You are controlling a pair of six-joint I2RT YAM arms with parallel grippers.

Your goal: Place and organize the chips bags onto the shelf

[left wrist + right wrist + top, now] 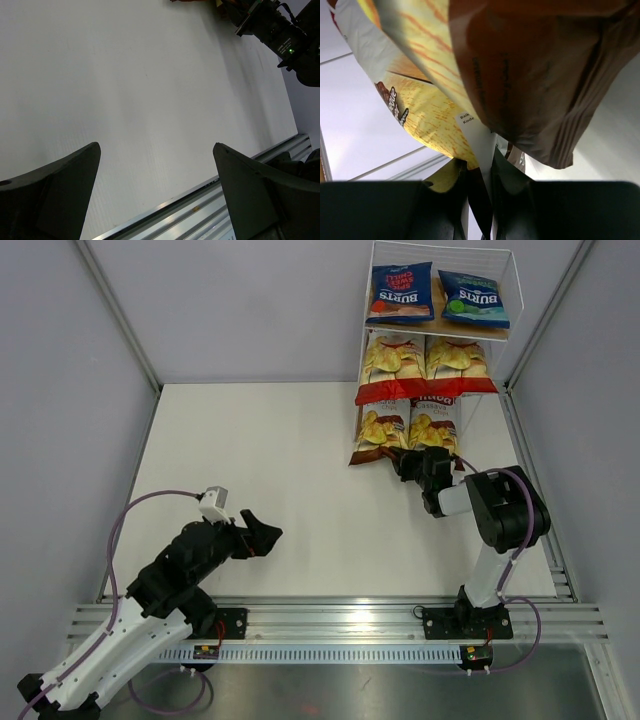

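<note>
Last placement, likely: your right pincer pinches brown glossy chips bag at white wire shelf bottom tier. Left pincer wide. Next: seat bag, release.

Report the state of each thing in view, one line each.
left tool, open, holding nothing.
right tool, shut on left brown bag's bottom edge.
right brown bag, at the bottom tier, free.
left brown bag, at the bottom tier, pinched.
red-and-white bags, side by side, middle tier.
Burts bags, side by side, top tier.
shelf, upright, every tier occupied.
</note>
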